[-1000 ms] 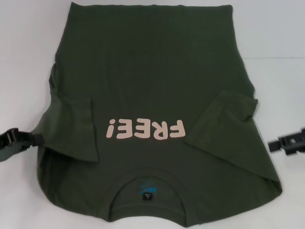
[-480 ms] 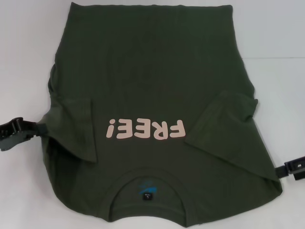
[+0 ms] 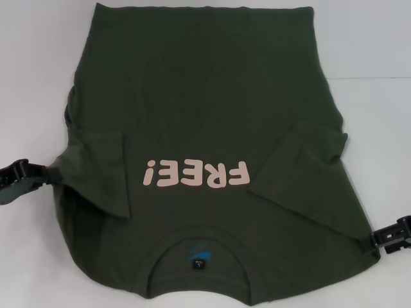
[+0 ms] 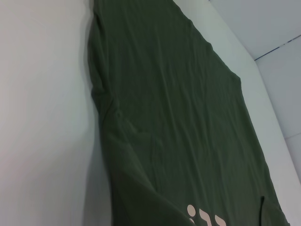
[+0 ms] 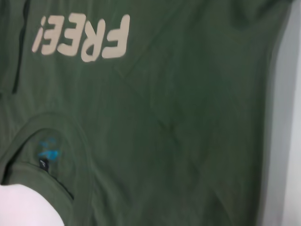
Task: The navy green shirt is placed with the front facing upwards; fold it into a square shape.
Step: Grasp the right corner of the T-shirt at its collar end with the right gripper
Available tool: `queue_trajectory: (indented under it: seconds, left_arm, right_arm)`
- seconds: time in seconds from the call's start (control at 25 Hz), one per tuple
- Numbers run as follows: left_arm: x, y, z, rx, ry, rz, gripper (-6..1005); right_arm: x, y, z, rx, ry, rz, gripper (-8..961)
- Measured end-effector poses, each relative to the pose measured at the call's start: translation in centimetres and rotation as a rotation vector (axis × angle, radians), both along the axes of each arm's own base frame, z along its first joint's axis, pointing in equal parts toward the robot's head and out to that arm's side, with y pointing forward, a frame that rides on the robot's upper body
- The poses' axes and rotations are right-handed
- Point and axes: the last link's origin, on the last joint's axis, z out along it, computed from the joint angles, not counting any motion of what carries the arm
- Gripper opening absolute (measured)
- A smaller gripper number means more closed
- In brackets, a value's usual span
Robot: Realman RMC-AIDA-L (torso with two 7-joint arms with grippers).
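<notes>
1. At the far-left edge, the left gripper [image 3: 38, 174] holds the folded sleeve.
2. Centre table [image 3: 379, 51]: the navy green shirt [image 3: 205, 109] lies face-up, collar nearest.
3. Right gripper [image 3: 384, 239] meets the near-right shoulder; its grasp cannot be told.

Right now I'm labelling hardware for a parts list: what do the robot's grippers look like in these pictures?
Only the head view shows them. The left gripper is black, blocky plastic with angular fingers. The right gripper is also black, a ridged, boxy body. No cables or markings are visible.

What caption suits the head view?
Green shirt front up, sleeves folded in; left gripper and right gripper at its edges.
</notes>
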Motion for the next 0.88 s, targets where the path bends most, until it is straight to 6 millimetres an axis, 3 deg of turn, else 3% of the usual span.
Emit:
queue_trajectory:
  seconds: [0.88]
  left_arm:
    - [-0.2,-0.2,-0.3,-0.003,-0.011,0.009,2]
  right_arm:
    - [-1.1,0.3,-2.6,-0.035,-0.019,0.045,833]
